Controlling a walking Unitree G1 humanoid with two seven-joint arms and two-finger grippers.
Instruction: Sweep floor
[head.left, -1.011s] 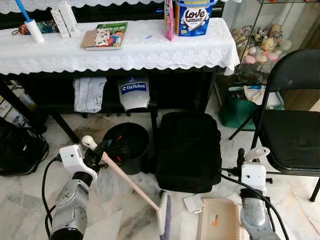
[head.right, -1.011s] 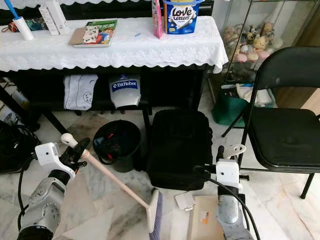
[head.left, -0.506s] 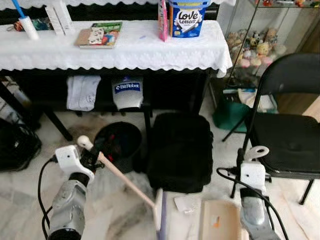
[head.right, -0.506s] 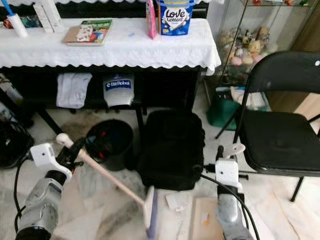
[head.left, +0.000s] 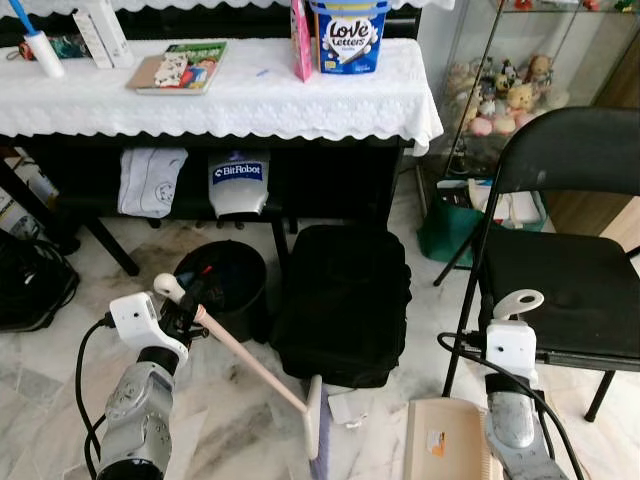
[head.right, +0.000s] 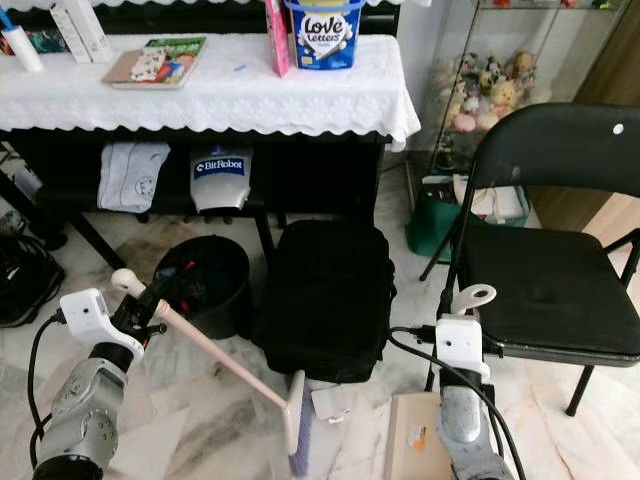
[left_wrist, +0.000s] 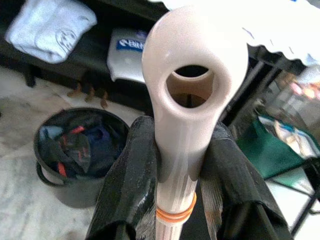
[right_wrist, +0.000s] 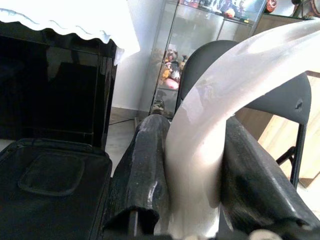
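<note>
Gripping smooth cream broom (head.left: 255, 364), left gripper (left_wrist: 180, 165)

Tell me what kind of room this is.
Likely a lived-in room of a home: a table with a white lace cloth, a glass cabinet of small figurines, a black folding chair and a marble floor.

My head views sharp, evenly daylit; white tablecloth (head.left: 250, 100) near blown out, deep shadow beneath. Marble floor (head.left: 240, 420) shows soft glare. My wrist views soft, close handles out of focus.
</note>
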